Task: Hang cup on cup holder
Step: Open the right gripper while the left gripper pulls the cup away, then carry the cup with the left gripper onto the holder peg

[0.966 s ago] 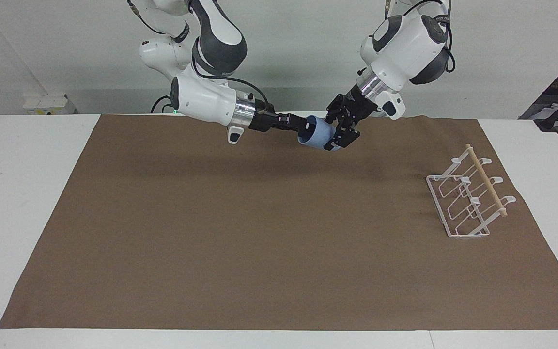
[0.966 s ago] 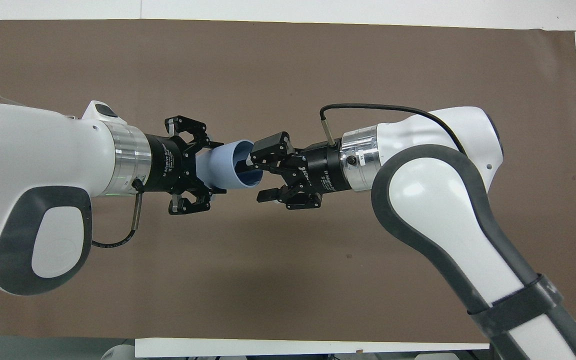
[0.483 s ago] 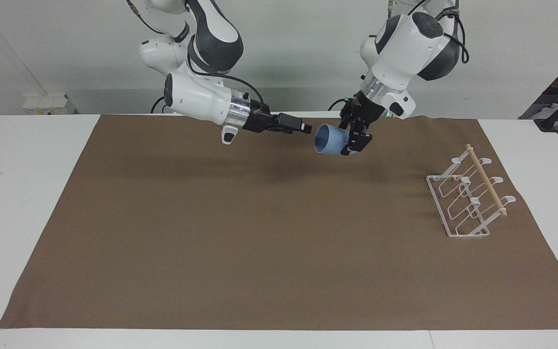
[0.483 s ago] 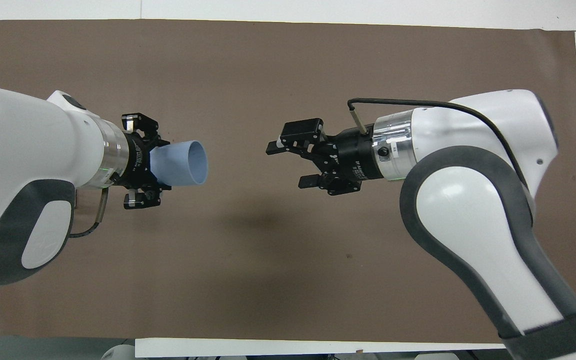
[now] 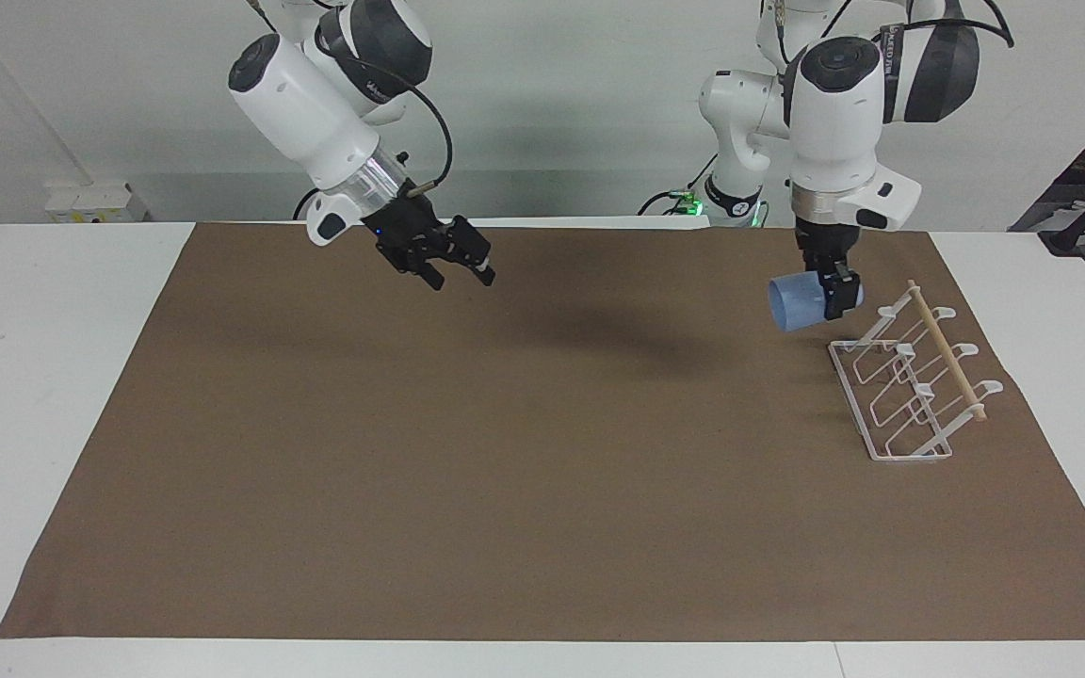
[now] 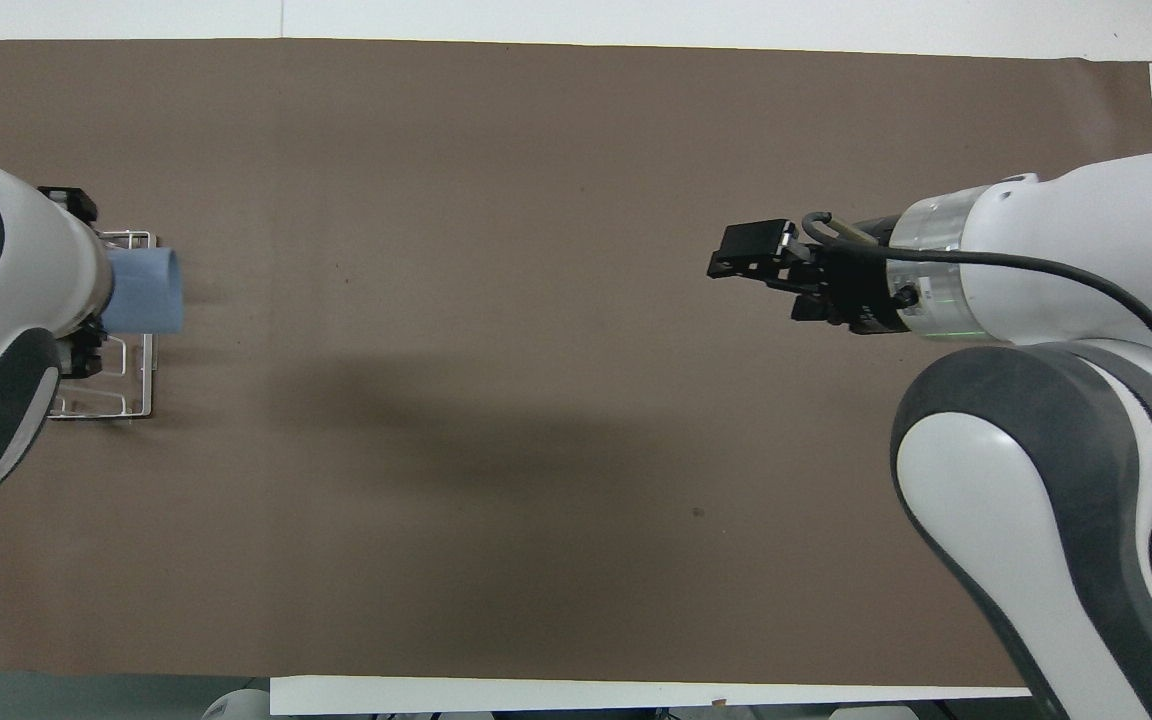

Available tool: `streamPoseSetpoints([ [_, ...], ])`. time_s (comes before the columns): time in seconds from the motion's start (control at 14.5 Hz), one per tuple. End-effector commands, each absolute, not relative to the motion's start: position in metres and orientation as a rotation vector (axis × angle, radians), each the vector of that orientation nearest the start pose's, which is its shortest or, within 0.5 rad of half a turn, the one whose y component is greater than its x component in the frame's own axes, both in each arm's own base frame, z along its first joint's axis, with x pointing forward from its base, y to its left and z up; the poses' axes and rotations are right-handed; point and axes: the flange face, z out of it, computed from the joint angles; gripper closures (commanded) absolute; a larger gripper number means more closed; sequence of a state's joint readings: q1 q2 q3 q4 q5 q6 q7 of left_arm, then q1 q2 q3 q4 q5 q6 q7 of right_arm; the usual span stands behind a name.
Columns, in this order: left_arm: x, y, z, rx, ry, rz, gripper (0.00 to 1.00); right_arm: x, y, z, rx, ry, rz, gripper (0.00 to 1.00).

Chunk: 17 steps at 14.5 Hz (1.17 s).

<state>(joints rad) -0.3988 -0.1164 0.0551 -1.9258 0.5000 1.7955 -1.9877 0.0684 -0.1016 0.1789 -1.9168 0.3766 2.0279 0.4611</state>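
Facing view: cup in left gripper, now beside cup holder.

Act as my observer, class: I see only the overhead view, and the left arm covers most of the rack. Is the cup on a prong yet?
Observer: No. The facing view shows the cup in the air, gripped on its side by the left gripper, clear of the cup holder.
Operator: Are any prongs taken?
Observer: None. Every prong is bare, and so is the wooden dowel.
Operator: How low is the right gripper?
Observer: The right gripper hangs well above the mat, empty.
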Motion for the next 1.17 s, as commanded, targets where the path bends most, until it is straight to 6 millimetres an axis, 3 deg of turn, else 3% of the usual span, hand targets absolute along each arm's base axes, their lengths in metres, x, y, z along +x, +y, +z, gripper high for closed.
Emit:
streamPoseSetpoints([
  [0.0,0.524,-0.107,0.557,-1.969,-1.917,-0.830,0.65,0.535,0.116,0.591,-2.909,0.415,-0.131,0.01],
  [0.14,0.539,-0.093,0.547,-1.935,-1.834,-0.935,0.65,0.534,0.081,0.602,-3.010,0.409,-0.042,0.01],
  [0.34,0.568,-0.091,0.504,-1.857,-1.626,-1.070,0.65,0.529,0.044,0.628,-3.135,0.315,-0.008,0.01],
  [0.55,0.591,-0.089,0.473,-1.801,-1.412,-1.180,0.64,0.527,0.033,0.636,-3.183,0.259,0.100,0.01],
  [0.76,0.600,-0.088,0.449,-1.773,-1.269,-1.229,0.64,0.525,0.006,0.647,-3.179,0.227,0.200,0.01],
  [0.9,0.604,-0.089,0.439,-1.765,-1.215,-1.244,0.64,0.525,-0.008,0.647,-3.171,0.255,0.218,0.01],
  [1.1,0.603,-0.089,0.427,-1.764,-1.195,-1.228,0.63,0.525,-0.009,0.642,-3.158,0.244,0.241,0.01],
])
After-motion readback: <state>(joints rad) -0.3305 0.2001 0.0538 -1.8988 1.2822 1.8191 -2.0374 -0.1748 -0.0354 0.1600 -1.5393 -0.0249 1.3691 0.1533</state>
